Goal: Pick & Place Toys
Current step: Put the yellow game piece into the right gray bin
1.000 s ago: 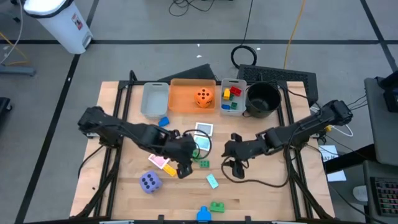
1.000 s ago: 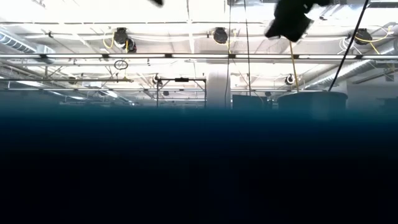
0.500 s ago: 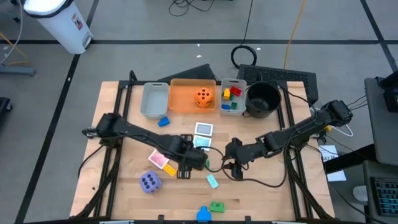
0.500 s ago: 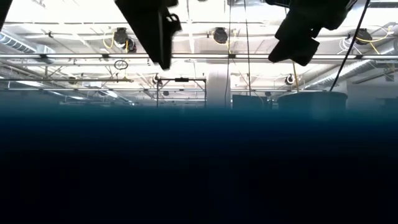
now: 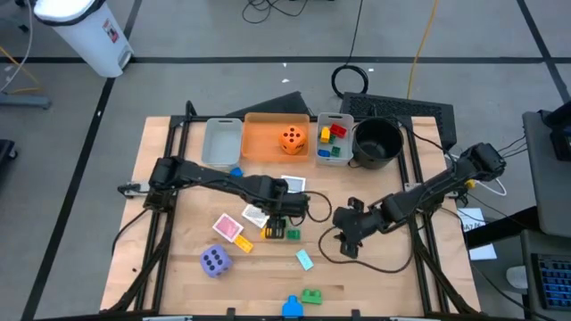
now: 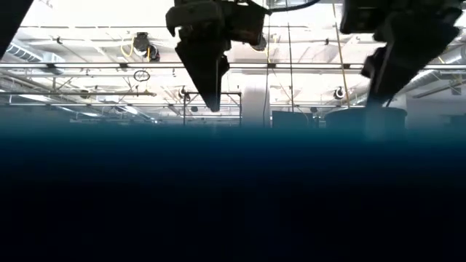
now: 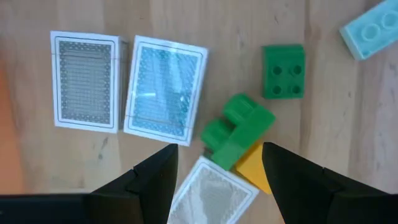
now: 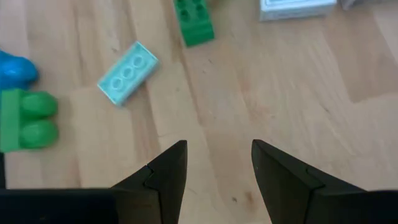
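My left gripper (image 7: 219, 149) (image 5: 284, 217) hangs open, pointing down, just above a green brick (image 7: 239, 124) that leans on a yellow brick (image 7: 254, 167). Beside them lie three picture cards (image 7: 163, 87), another green brick (image 7: 283, 71) and a pale blue brick (image 7: 373, 34). My right gripper (image 8: 219, 146) (image 5: 346, 241) stands open over bare wood, right of the pale blue brick (image 8: 127, 81). The purple die (image 5: 214, 260) rests on the table at the near left. The orange die (image 5: 291, 139) sits in the orange bin (image 5: 263, 143).
At the far edge stand a grey bin (image 5: 221, 143), a small grey bin (image 5: 332, 152) with bricks, and a black bowl (image 5: 376, 143). A pink card (image 5: 227, 227), a blue brick (image 5: 235, 174), and a green (image 5: 311, 294) and a blue brick (image 5: 291, 308) lie scattered on the table.
My left gripper has come down and gone toward the table's right and far side, rolling about its own axis, and now hangs over the green and yellow bricks. My right gripper has sunk a little and drifted toward the right edge. Both stay open.
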